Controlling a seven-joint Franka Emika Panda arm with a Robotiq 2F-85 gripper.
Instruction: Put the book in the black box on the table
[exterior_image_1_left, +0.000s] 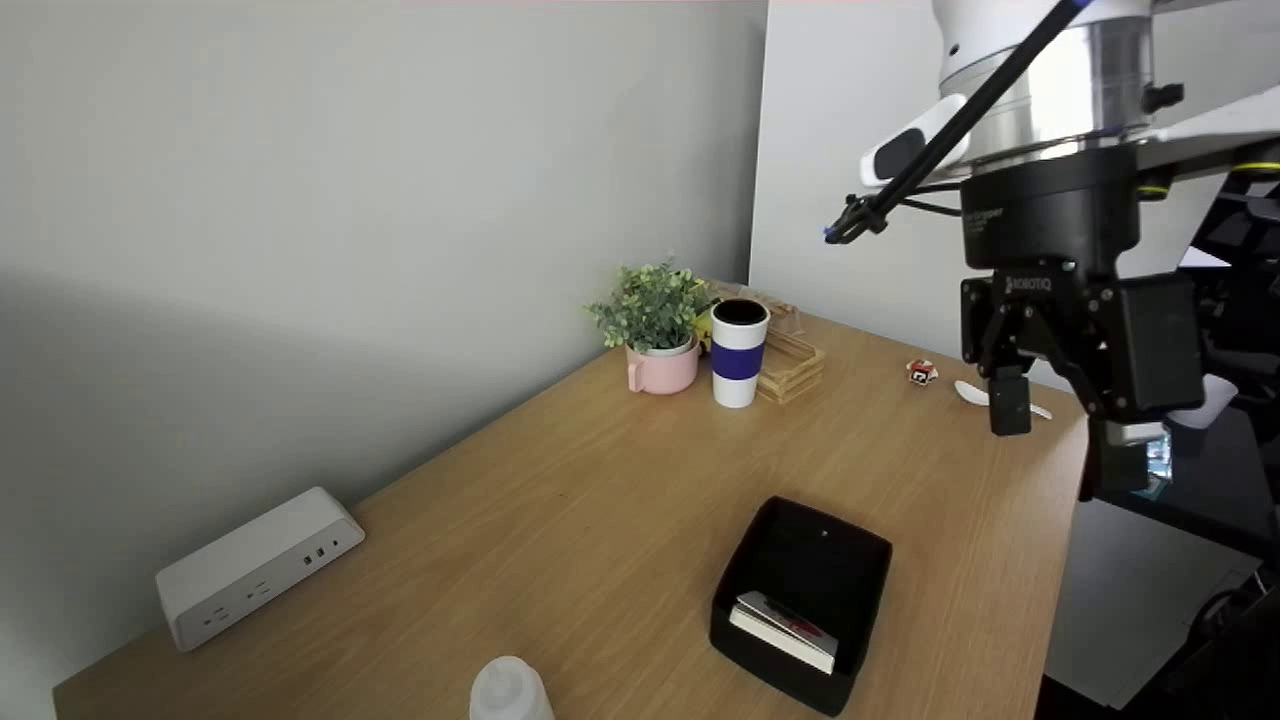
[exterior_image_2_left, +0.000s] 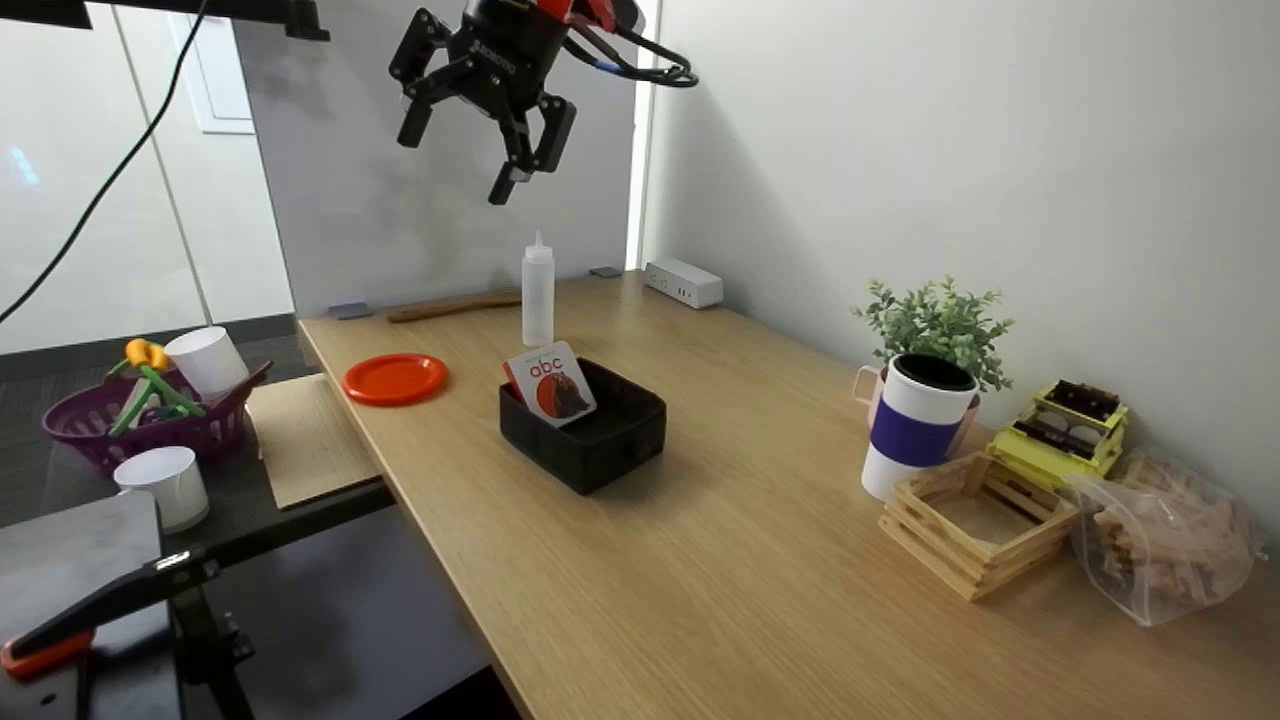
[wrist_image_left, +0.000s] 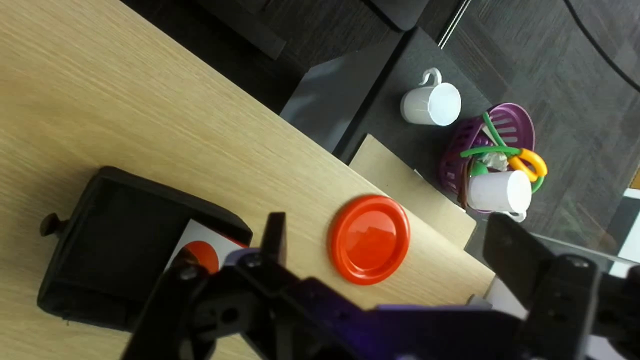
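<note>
In an exterior view, the book (exterior_image_2_left: 552, 385) leans inside the black box (exterior_image_2_left: 630, 448), toward eleven o'clock; the tool (exterior_image_2_left: 458, 156) is spread, holding nothing. Placing seems finished; next move should need only retreat.

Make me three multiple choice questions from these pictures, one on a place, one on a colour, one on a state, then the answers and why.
1. Where is the book?
A) inside the black box
B) beside it
C) under it

2. What colour is the round plate?
A) blue
B) green
C) red

3. How is the gripper?
A) shut on the book
B) open and empty
C) shut and empty

1 A: it sits tilted inside, in an exterior view.
2 C: the wrist view shows it red.
3 B: the jaws stand apart with nothing between them.
</note>
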